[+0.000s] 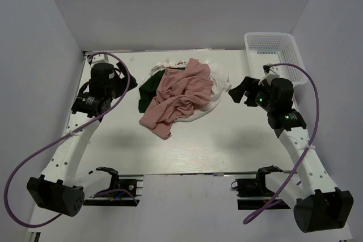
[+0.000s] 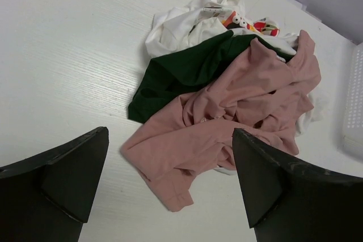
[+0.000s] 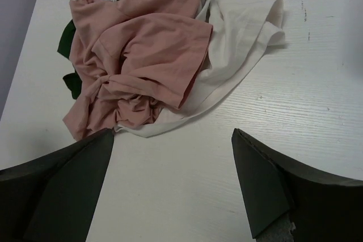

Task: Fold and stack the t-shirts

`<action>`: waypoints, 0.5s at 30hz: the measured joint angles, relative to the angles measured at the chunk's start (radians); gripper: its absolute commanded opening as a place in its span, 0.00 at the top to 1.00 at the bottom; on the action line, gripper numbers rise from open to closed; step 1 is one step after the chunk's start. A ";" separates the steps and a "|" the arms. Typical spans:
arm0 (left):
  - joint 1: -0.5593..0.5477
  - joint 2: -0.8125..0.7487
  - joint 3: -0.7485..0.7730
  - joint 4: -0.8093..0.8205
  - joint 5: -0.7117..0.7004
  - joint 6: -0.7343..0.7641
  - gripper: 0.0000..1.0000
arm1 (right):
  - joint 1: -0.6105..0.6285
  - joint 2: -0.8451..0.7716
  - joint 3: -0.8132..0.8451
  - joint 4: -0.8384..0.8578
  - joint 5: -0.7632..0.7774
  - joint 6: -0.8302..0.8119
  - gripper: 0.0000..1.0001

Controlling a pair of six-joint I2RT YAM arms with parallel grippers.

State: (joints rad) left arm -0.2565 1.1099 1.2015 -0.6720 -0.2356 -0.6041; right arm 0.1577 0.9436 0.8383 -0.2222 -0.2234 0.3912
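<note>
At the far middle of the table (image 1: 215,145), the t-shirts (image 1: 187,92) lie in one crumpled heap, none folded. Findings, item by item.

A pink shirt (image 1: 180,96) sits uppermost and covers most of the heap. It is bunched and twisted, with one end trailing toward the near side. A dark green shirt (image 2: 181,75) lies beneath it and shows on the heap's left side, flat against the table. A plain white shirt (image 3: 238,43) lies beneath the pink shirt on the right and spreads onto the table, its edge curling around the near right of the heap. At the far edge, a white shirt with a graphic (image 2: 227,18) is bundled up. Only a strip of red and yellow print shows, and I cannot read any lettering.

My left gripper (image 2: 169,140) hangs above the table just left of the heap, fingers spread wide, gripping nothing. My right gripper (image 3: 173,137) hangs just right of the heap, fingers likewise spread wide, gripping nothing. Neither touches cloth.

A white lattice basket (image 1: 270,34) stands at the far right corner, apart from the heap and beyond my right arm.
</note>
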 measured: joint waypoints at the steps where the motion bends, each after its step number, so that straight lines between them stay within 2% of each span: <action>1: 0.000 -0.003 -0.007 0.000 0.005 0.000 0.00 | 0.000 -0.002 0.000 0.002 -0.009 -0.010 0.09; 8: 0.000 -0.014 -0.057 0.006 0.026 -0.009 0.00 | 0.000 0.012 0.001 0.021 -0.077 -0.068 0.09; 15: 0.000 -0.013 -0.059 0.007 0.039 -0.014 0.00 | 0.018 0.115 0.021 0.025 -0.103 -0.099 0.09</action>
State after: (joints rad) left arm -0.2565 1.0969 1.1423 -0.6651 -0.1970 -0.6182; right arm 0.1761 1.0584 0.8597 -0.1970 -0.3264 0.2920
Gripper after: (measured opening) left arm 0.998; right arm 0.907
